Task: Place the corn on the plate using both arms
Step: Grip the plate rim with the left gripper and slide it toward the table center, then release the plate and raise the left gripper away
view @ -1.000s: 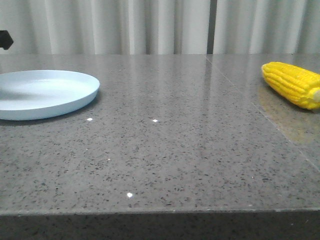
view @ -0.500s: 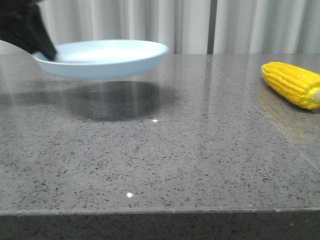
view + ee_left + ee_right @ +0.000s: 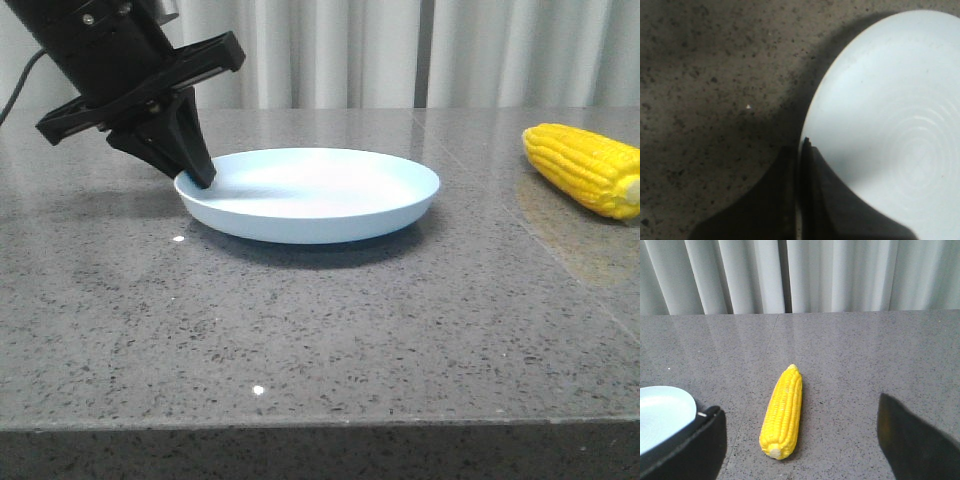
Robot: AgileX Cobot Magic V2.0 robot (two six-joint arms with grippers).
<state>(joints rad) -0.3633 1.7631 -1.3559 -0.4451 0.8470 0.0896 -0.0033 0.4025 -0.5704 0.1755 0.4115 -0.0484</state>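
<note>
The pale blue plate (image 3: pixel 312 194) rests on the grey stone table near the middle. My left gripper (image 3: pixel 200 178) is shut on the plate's left rim; in the left wrist view the plate (image 3: pixel 890 125) fills one side and the gripper (image 3: pixel 802 150) pinches its edge. The yellow corn (image 3: pixel 585 168) lies on the table at the far right. In the right wrist view the corn (image 3: pixel 783 412) lies between and ahead of my open right gripper (image 3: pixel 800 440), stub end toward the camera. The right gripper does not show in the front view.
White curtains (image 3: pixel 400 50) hang behind the table. A seam in the tabletop (image 3: pixel 520 215) runs along the right side, near the corn. The table's front edge (image 3: pixel 320 425) is close to the camera. An edge of the plate (image 3: pixel 662 412) shows in the right wrist view.
My left gripper took the plate by its rim, lifted it from the far left, carried it right and set it down near the table's middle. The corn has not moved.
</note>
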